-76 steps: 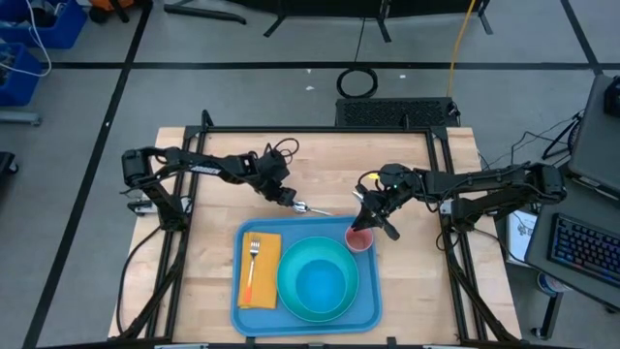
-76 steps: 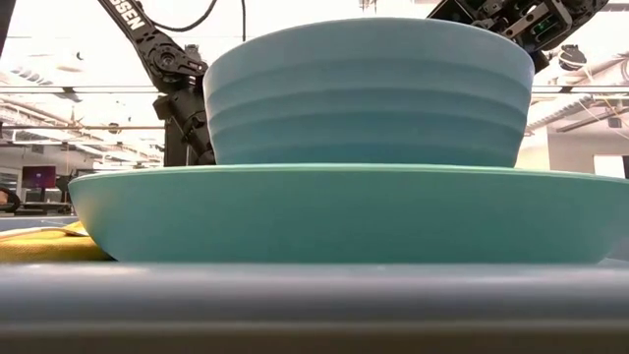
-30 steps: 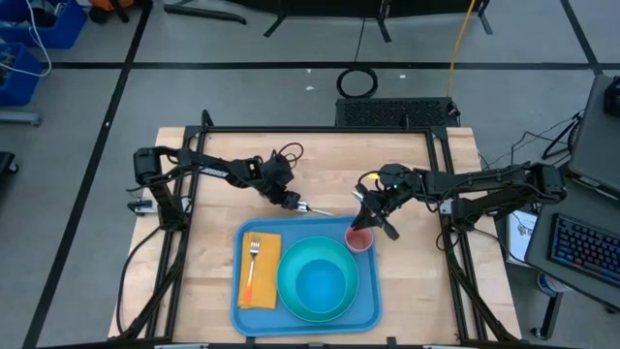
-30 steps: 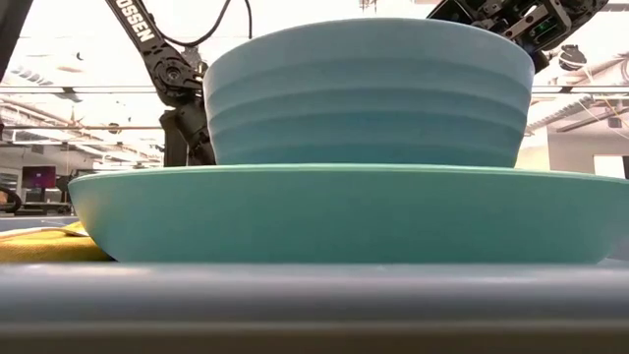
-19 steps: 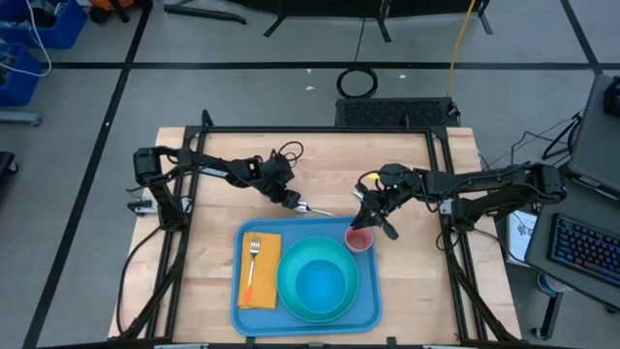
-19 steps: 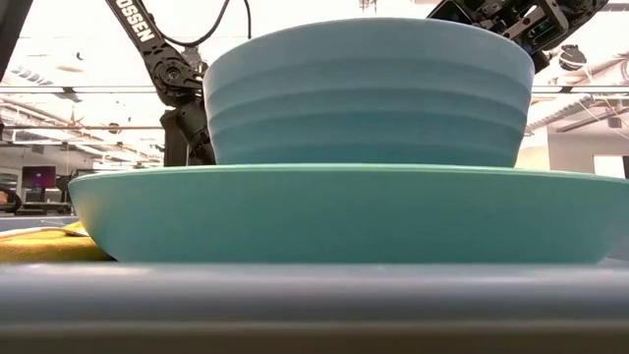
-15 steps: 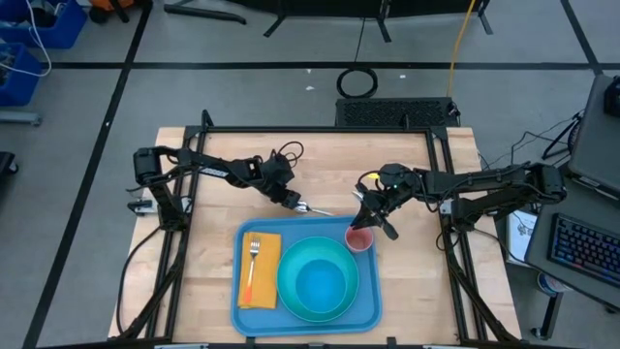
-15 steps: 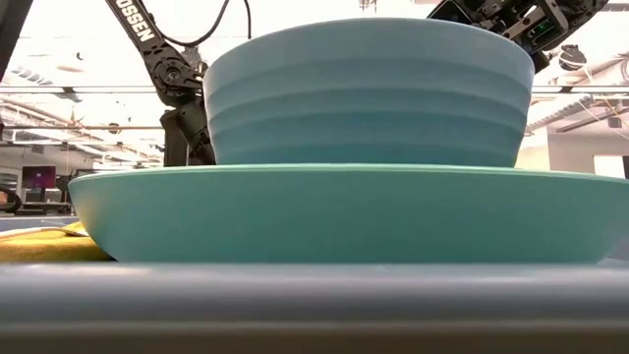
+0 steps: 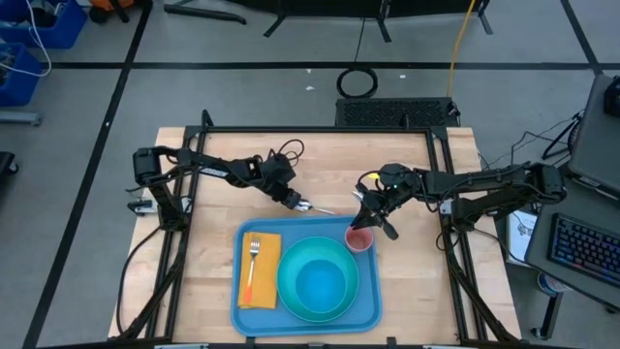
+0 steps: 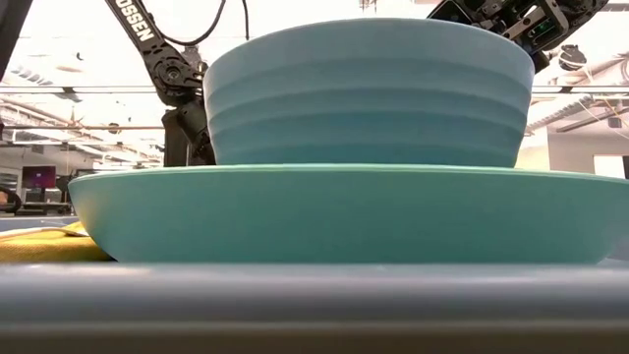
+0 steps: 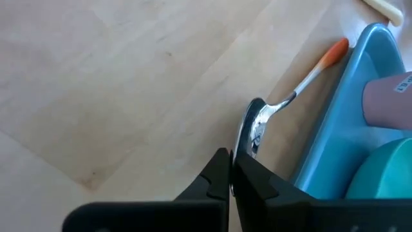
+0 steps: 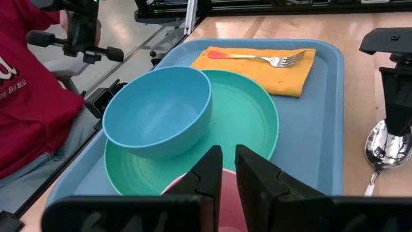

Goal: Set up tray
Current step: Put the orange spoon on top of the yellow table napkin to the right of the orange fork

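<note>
The blue tray (image 9: 369, 293) lies at the table's near middle. It carries a turquoise plate (image 9: 288, 292) with a blue bowl (image 9: 323, 281) on it. A yellow napkin (image 9: 267, 260) with an orange-handled fork (image 9: 253, 267) lies on the tray's left part. A pink cup (image 9: 358, 238) stands in the tray's far right corner, and my right gripper (image 9: 370, 225) is shut on it. A spoon (image 9: 320, 208) lies on the wood just beyond the tray's far rim. My left gripper (image 9: 297, 203) is shut at the spoon's bowl end. My left gripper comes down slanting from the table's far left, and its fingertips (image 11: 222, 161) meet the tip of the spoon's bowl (image 11: 253, 129). The fingers look closed on the bowl's rim. The spoon lies on the table, its orange handle end (image 11: 335, 51) by the tray's rim. My right gripper has the pink cup by its rim (image 12: 183, 187) on the far side, slanting down from the table's right. The cup's wall runs between the two fingers (image 12: 207, 169). The cup stands upright on the tray.
Bare wood lies left, right and beyond the tray (image 12: 322, 129). In the low view the tray's rim (image 10: 314, 305), plate and bowl fill the picture, with both arms behind. A person in red (image 12: 26, 96) sits past the table's near edge.
Over the earlier frames my left arm edged a little toward the table's right, closer over the spoon. Within the last second nothing has visibly changed. The cup and the spoon stay where they were.
</note>
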